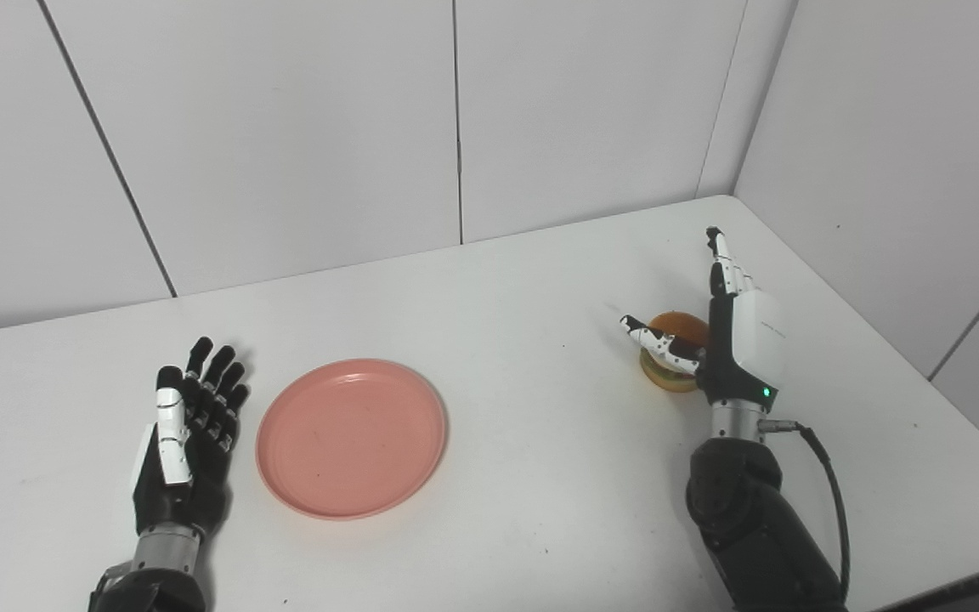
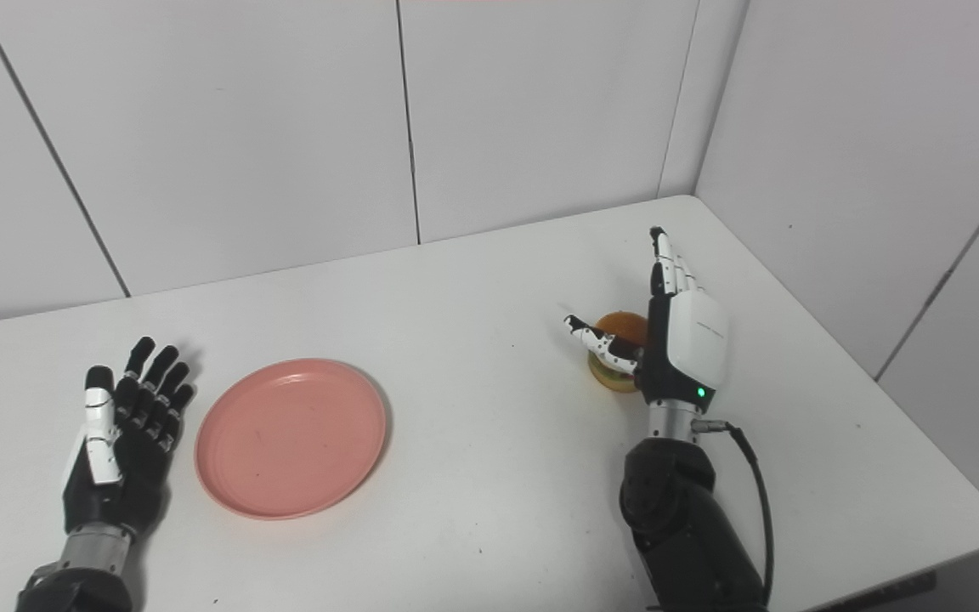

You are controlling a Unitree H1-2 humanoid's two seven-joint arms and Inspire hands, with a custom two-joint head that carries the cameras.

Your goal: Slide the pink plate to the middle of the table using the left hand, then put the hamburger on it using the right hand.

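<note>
While empty and spread, right hand (image 1: 740, 340) just beside hamburger (image 1: 675, 336); left hand (image 1: 188, 433) likewise, beside pink plate (image 1: 352, 438).

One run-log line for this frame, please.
left hand open beside pink plate | right hand open at hamburger, not gripped | plate empty

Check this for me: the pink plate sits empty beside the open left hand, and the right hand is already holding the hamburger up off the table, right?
Not quite. The hamburger rests on the table; the right hand is open beside it, fingers straight, not lifting it, as the left eye view shows. The rest holds: the pink plate is empty beside the open left hand.
</note>
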